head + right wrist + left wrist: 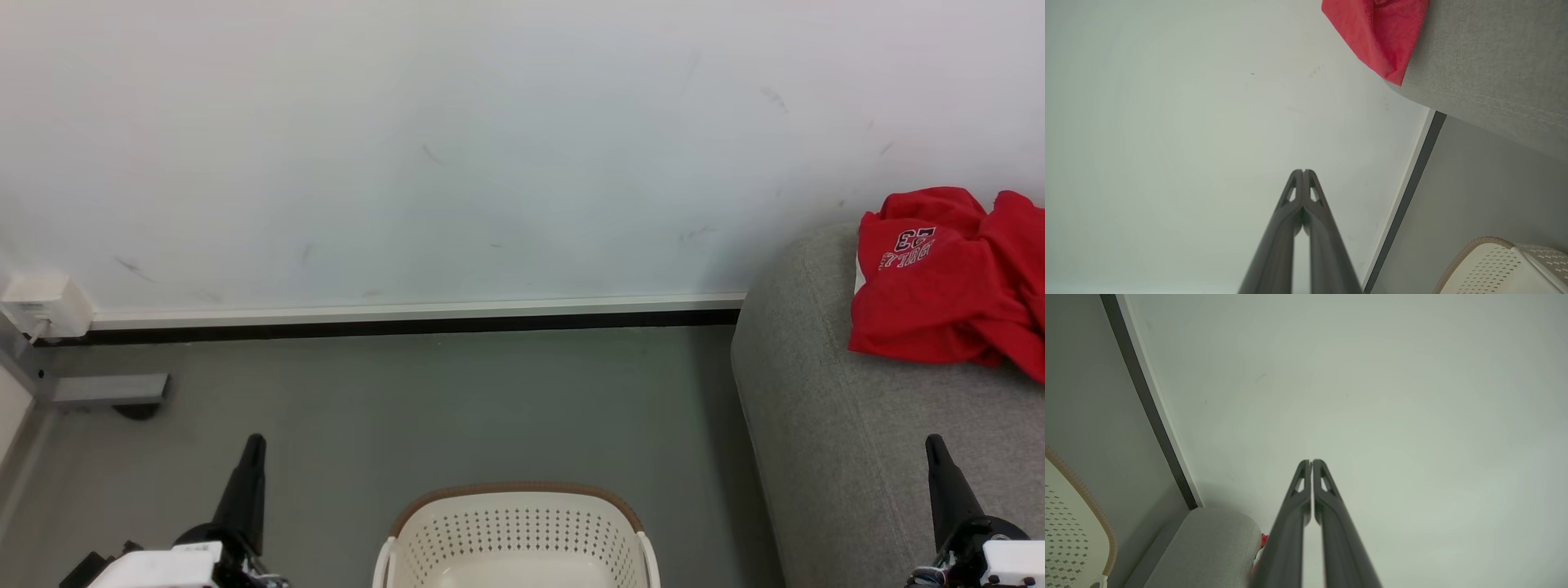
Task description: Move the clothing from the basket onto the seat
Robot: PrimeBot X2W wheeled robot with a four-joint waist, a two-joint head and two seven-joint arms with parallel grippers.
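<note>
**Head view.** The clothing (939,286), soft bright red fabric, lies crumpled in loose folds on the seat (824,425) at the right. One garment shows a white panel at its left edge and dark printed lettering with the number 23, seen upside down. The seat is a large grey sofa covered in woven cloth, with a rounded corner. It stands on the floor (457,408) against the wall (490,147).

The basket (514,531) sits on the smooth grey floor at the bottom centre, apart from the seat. It is cream-white plastic with a curved wall pierced by rows of small holes, a brown woven-look rim and white side handles. The part of its interior in view shows its own pale bottom.

The left fingers (254,447) at the lower left and the right fingers (936,453) at the lower right are long, dark and tapered. Each pair is pressed together to a single point and holds nothing.

**Wrist views.** Each pair meets at the tips before the pale wall. A black and white skirting strip (408,318) runs along the foot of the wall.
</note>
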